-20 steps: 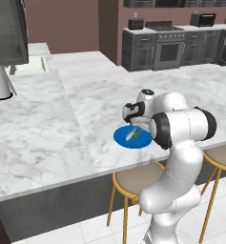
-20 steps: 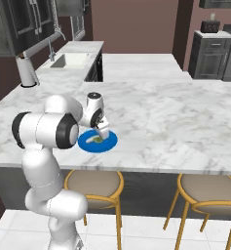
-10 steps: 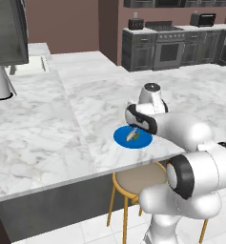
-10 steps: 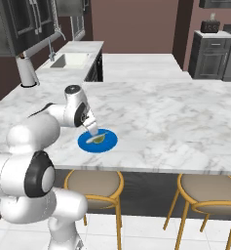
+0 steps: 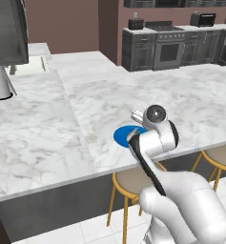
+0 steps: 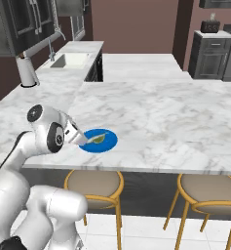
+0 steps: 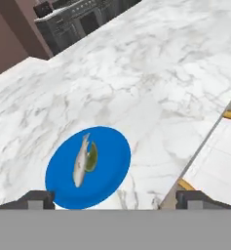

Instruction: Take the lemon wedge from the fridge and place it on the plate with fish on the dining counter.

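Note:
The bright blue plate (image 7: 87, 166) lies on the marble dining counter (image 7: 151, 88) close to its front edge. A grey fish (image 7: 80, 159) rests on it, and the small olive-yellow lemon wedge (image 7: 91, 157) lies against the fish's side. In the right base view the plate (image 6: 107, 144) carries the wedge (image 6: 99, 138) just right of my gripper (image 6: 81, 137). The gripper (image 7: 116, 200) hovers over the plate's near rim, open, with its fingertips (image 7: 36, 199) wide apart and nothing between them. My arm hides part of the plate (image 5: 121, 135) in the left base view.
Round wooden-legged stools (image 6: 93, 185) (image 6: 207, 191) stand under the counter's front edge. A white cylinder (image 6: 27, 72) and a sink (image 6: 70, 60) are at the far left. Dark cabinets with a stove (image 5: 169, 47) line the back wall.
The arm has folded back toward the base and the hand has drawn off the plate toward the counter's front edge. The lemon wedge stays on the plate beside the fish.

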